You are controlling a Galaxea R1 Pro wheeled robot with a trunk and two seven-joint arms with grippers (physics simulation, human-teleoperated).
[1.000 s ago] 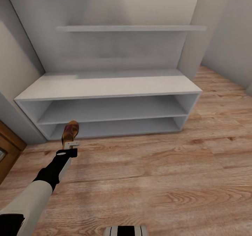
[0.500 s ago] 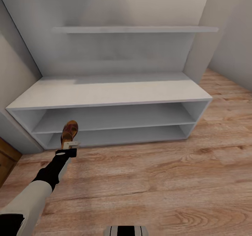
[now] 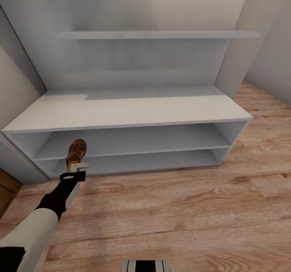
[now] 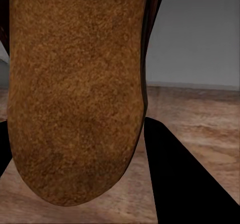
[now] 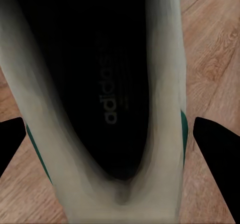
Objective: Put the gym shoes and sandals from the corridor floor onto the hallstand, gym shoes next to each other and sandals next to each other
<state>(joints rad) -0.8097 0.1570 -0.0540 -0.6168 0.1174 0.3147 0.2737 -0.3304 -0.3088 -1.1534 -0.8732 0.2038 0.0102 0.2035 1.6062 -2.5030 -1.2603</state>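
The flat brown leather sandal (image 3: 76, 154) with its dark reddish-brown woven straps hung in the left end effector (image 3: 78, 167), held clear of the light brown wood-grain plank corridor floor (image 3: 182, 211) just in front of the left end of the wide pale grey bench-like hallstand (image 3: 125, 110). From the head view the end effector was clamped on the sandal's heel end, the toe pointing toward the two low open shelves; the black-and-white left arm (image 3: 48, 207) reached in from the lower left. A long pale wall shelf (image 3: 161, 34) ran across the back panel above the bench top.

The left wrist view gave what the head view could not: the sandal's (image 4: 75, 89) upper side up close, a grainy, suede-like brown footbed with a rounded end, the dark fingers (image 4: 185, 184) flanking it and the grey unit and floor planks behind.

The right wrist view showed a white low-top gym shoe (image 5: 107, 99) from above, its dark insole printed with pale lettering, green stripes on both smooth white sides. The black fingertips (image 5: 215, 154) of the right end effector (image 5: 107, 149) sat at either side of the shoe, over wood planks; whether they pressed on it I could not tell.
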